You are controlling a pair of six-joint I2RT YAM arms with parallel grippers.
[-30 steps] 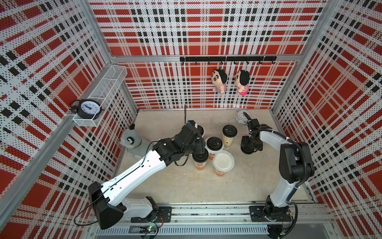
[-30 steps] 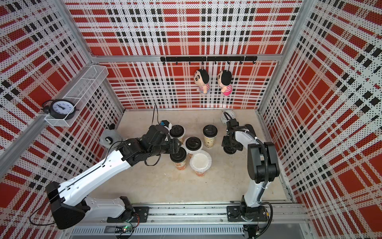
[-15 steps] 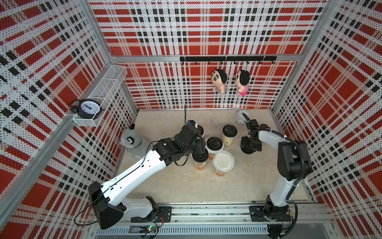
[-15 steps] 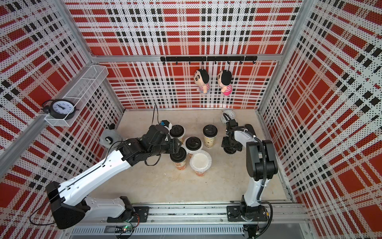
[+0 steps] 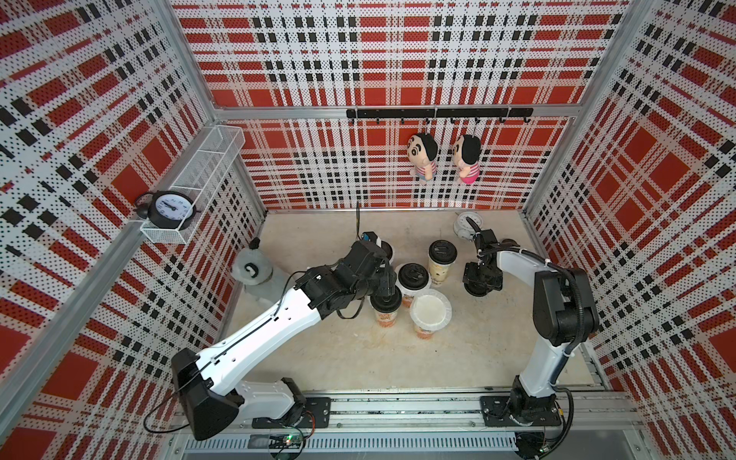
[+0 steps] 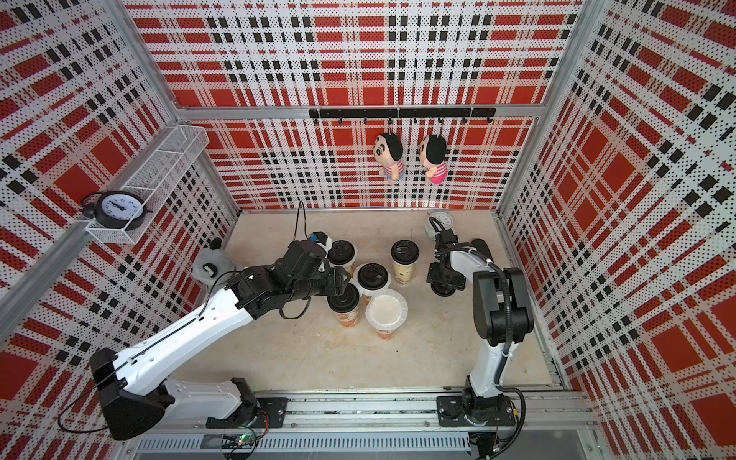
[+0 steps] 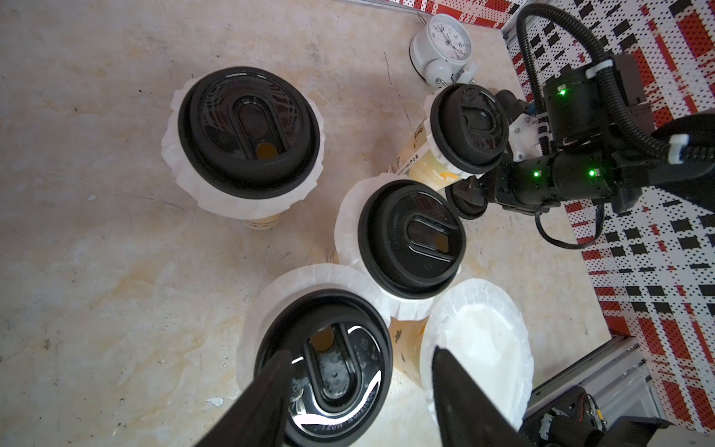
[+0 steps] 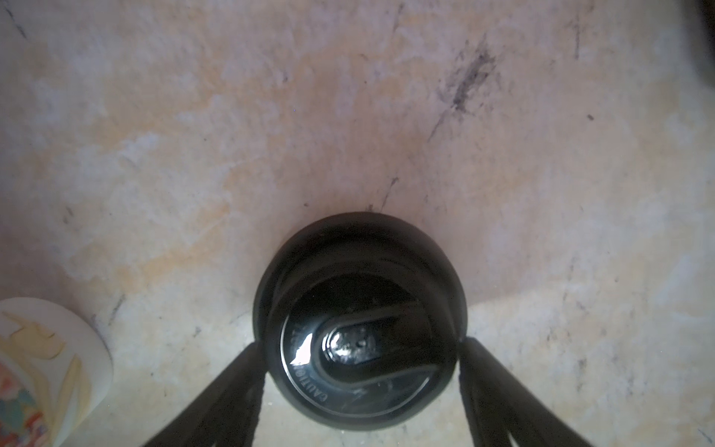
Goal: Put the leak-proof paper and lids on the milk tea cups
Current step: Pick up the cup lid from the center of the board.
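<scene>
Since the earlier frame, the right arm (image 5: 561,302) has moved its elbow slightly left; the left arm (image 5: 271,326) is unchanged. Five tapered milk tea cups (image 5: 438,273) stand clustered on the mottled table (image 5: 358,350). Four carry glossy black lids (image 5: 413,275) over crimped leak-proof paper (image 5: 430,310); the near-right cup shows a bare translucent sheet. The left gripper (image 7: 360,353) hovers over the near-left lid, jaws apart. The right gripper (image 5: 481,283) points down, fingers pressed against a loose black lid (image 8: 360,294) right of the cluster.

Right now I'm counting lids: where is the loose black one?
In both top views the loose black lid lies under the right claw, right of the milk tea cups, near the white clock.
</scene>
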